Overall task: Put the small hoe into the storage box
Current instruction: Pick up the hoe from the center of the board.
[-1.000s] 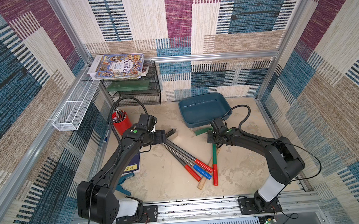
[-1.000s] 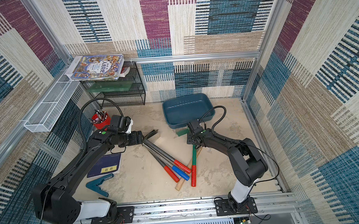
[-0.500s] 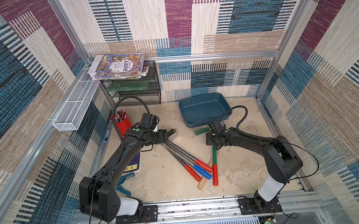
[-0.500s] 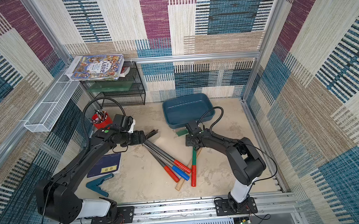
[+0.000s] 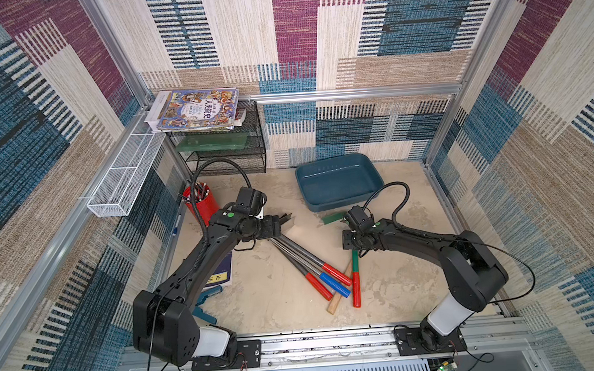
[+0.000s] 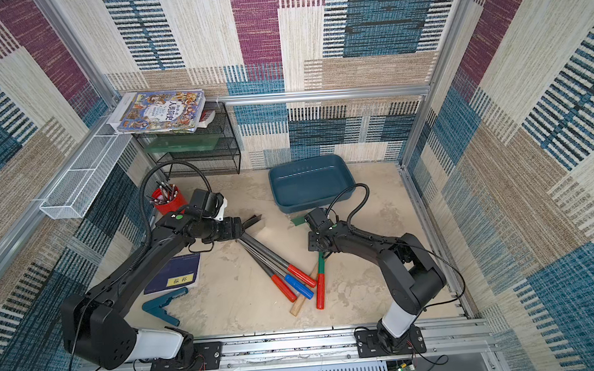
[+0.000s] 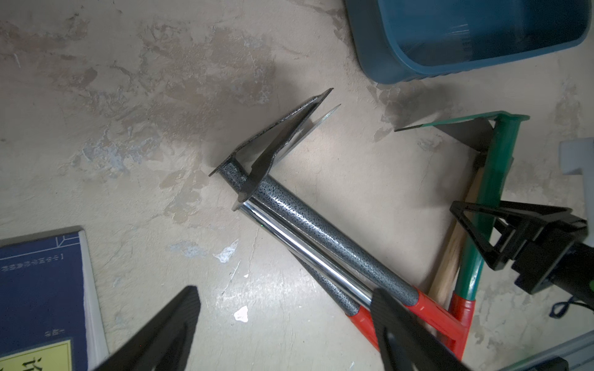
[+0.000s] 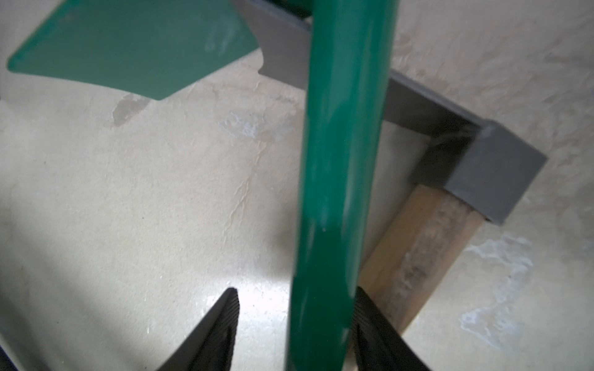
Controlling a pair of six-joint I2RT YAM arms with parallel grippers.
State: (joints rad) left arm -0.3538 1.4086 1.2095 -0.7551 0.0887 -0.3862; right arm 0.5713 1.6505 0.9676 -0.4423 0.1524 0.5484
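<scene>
Small hoe (image 5: 355, 259) on the table (image 5: 277, 307), centre right in both top views: green blade just below the storage box (image 5: 336, 181), shaft running down to a red grip, crossed over a wooden handle (image 5: 333, 303). In the right wrist view, right jaws apart astride the green shaft, one pad (image 8: 379, 327) against it, a gap at the other. Left jaws wide apart over the grey-handled tools (image 5: 302, 258), gripping nothing.
</scene>
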